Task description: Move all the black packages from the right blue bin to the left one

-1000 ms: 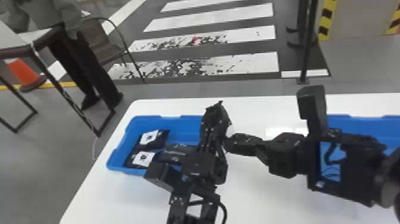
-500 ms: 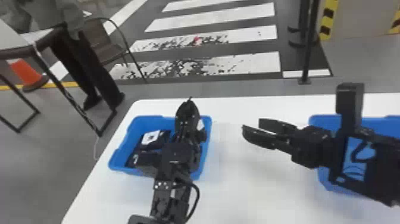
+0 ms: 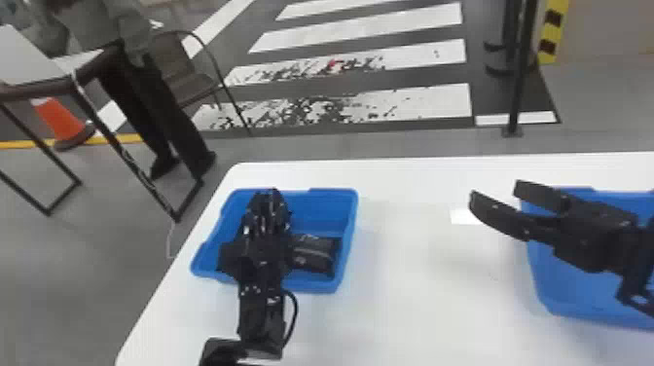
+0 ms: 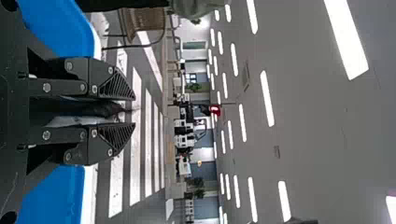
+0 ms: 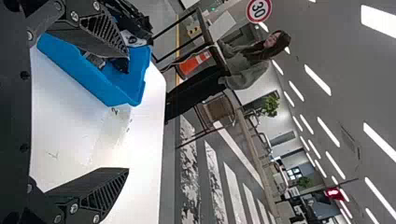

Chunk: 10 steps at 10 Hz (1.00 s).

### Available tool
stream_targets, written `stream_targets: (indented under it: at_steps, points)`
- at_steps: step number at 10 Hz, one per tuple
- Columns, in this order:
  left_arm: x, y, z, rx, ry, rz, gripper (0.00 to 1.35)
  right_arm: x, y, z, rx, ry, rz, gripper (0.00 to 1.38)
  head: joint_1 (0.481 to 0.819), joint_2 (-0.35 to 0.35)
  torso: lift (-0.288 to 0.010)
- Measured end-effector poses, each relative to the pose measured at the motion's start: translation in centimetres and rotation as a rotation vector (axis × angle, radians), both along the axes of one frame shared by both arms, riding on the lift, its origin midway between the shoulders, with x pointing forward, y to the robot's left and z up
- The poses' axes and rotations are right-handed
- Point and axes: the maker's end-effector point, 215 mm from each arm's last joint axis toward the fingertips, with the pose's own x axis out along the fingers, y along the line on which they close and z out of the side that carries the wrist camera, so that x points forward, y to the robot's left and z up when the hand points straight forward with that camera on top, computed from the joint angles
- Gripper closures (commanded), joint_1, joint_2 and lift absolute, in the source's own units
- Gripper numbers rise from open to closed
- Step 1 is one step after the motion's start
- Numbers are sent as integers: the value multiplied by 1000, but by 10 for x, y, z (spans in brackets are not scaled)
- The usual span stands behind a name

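Operator: How many containers are standing on the desk (image 3: 413, 316), and in what form?

Technician: Two. The left blue bin (image 3: 348, 214) and the right blue bin (image 3: 550, 301) are both showing smooth walls and rounded corners. The desk is presenting a flat white surface with a rounded corner.

Operator: State the condition of the left hand (image 3: 272, 195).

Technician: It is releasing one thin, dark package (image 4: 95, 110) between two flat fingers with ribbed tips. It is pointing away from its arm, above the left blue bin.

Operator: And the right hand (image 3: 496, 191)?

Technician: Open. Its two fingers are standing well apart, extending past the left side of the right blue bin toward the middle of the desk.

Operator: Where are the other packages lying?

Technician: One creased, glossy black package (image 3: 314, 255) is resting in the left blue bin, just beside the left hand. The arm is covering part of that bin, so I am giving no full count.
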Motion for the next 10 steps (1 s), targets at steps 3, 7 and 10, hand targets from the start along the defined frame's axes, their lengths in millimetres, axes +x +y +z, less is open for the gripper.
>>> stream_targets:
  at_steps: [3,7,10]
  points:
    - [-29,-50,40,-156,-187,-85,48,14,-81,19,-11,-165,-205,160,695,227,-154]
    - [-56,-137,86,-59,-163,-329,48,-9,-141,7,-102,-241,-357,160,695,69,-154]
    - [-70,-174,63,-93,-91,-338,48,-31,-159,-9,-182,-256,-430,162,695,-2,-154]
